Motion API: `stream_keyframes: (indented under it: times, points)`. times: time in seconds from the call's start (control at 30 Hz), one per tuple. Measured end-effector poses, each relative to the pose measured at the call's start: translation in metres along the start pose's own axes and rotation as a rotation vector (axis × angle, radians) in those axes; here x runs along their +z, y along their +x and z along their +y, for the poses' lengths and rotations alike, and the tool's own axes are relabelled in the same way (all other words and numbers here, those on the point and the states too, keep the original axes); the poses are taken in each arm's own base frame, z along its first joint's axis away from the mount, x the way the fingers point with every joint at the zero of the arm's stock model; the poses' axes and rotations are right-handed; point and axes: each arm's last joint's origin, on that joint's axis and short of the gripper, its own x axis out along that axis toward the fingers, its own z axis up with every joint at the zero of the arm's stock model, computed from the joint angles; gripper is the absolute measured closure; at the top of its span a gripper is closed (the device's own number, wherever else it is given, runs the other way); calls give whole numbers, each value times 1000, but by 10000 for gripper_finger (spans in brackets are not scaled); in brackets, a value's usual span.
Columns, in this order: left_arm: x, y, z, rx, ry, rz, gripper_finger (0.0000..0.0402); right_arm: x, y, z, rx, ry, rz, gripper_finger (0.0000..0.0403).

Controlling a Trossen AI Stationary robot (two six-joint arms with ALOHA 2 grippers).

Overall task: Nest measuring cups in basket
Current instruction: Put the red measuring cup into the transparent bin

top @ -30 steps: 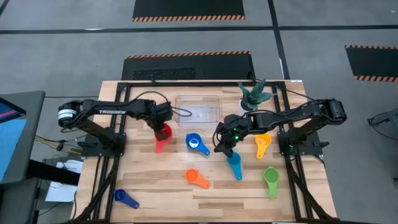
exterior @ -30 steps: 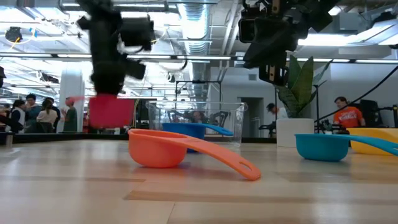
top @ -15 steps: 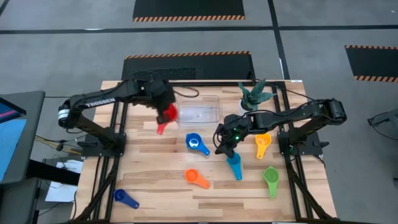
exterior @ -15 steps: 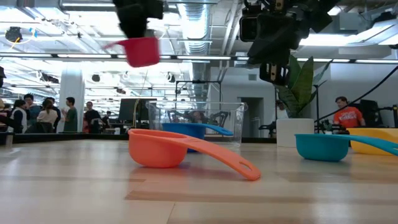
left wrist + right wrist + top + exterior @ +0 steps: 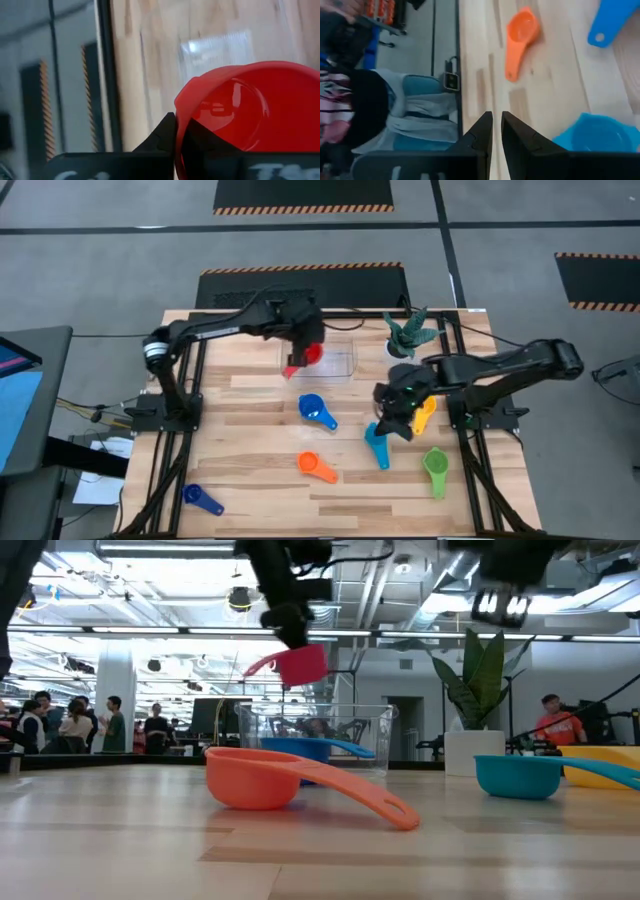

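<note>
Surface point(image 5: 250, 470) with clear basket point(image 5: 335, 362) at 12 o'clock. Left claw point(image 5: 300, 350) has swung in from 9 o'clock, clamped on red cup point(image 5: 309, 353), now above the basket's left edge; drop looks next. Right claw point(image 5: 395, 423), fingers nearly together and empty, shifted over the teal cup point(image 5: 377, 446). Plant point(image 5: 407, 332) beside the basket, clear of the path. Blue, orange, yellow, green and dark blue cups lie loose.

A grey floor point(image 5: 120, 270) surrounds the wooden table point(image 5: 250, 510), crossed by dark lines and set with black mats point(image 5: 303, 194) edged in orange stripes. A dark desk point(image 5: 25, 410) stands off the table's left edge. Across the table, the room is an open hall with white pillars point(image 5: 115, 690), ceiling ducts point(image 5: 312, 575) and strip lights point(image 5: 150, 630). People point(image 5: 75, 725) stand at the far left; another person point(image 5: 555, 725) in orange sits at the far right.
</note>
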Motion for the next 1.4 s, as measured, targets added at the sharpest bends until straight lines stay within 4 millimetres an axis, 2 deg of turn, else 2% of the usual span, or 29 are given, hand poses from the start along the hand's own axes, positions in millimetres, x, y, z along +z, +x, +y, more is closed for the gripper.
stream_keyframes:
  times: [0.13, 0.3, 0.53, 0.67, 1.23, 1.4]
  points:
    - [11, 17, 8, -17, 176, 9, 401, -10, -14, 19, 6, 2, -68, 337]
    - [14, 48, 5, -49, 258, 60, 401, -25, -30, 42, 45, 21, -130, 337]
    - [16, 76, 1, -70, 360, 76, 401, -35, -50, 74, 186, -179, -286, 337]
    - [17, 83, -4, -88, 398, 76, 401, -37, -58, 85, 248, -283, -361, 337]
    - [30, 82, -20, -132, 441, -13, 401, -39, -60, 87, 247, -307, -371, 337]
    - [26, 93, -23, -154, 444, 23, 397, -40, -59, 87, 243, -306, -364, 337]
